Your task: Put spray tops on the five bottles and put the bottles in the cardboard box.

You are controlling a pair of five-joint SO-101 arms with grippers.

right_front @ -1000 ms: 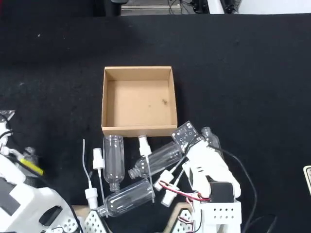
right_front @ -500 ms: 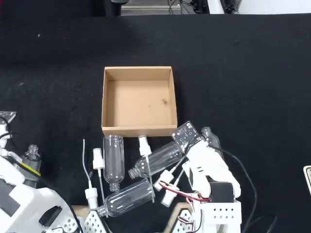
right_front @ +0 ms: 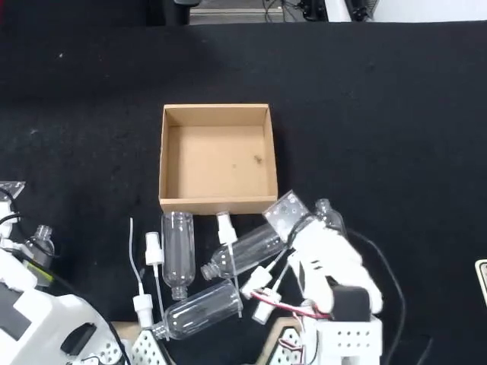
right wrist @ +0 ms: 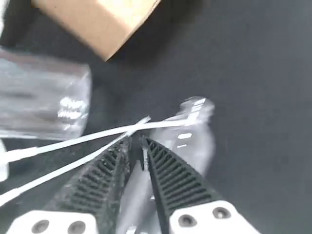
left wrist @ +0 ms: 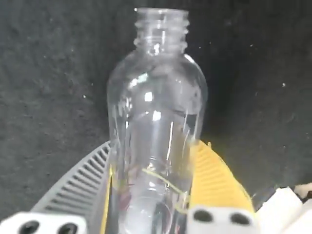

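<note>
counts | bottles (right_front: 177, 255) (right_front: 245, 249) (right_front: 196, 310) (right_front: 330, 214) (right_front: 39, 240): 5, clear plastic | spray tops (right_front: 154, 248) (right_front: 142, 306) (right_front: 224, 225) (right_front: 251, 287) (right_front: 262, 310): 5, white, with dip tubes | cardboard box (right_front: 163, 156): 1 | arms (right_front: 335, 266) (right_front: 34, 315): 2

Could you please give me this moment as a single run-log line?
left hand: shut on uncapped bottle | right hand: by a second bottle | cardboard box: empty

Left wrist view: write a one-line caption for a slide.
Left gripper shut on a clear bottle with no spray top, black table behind.
</note>
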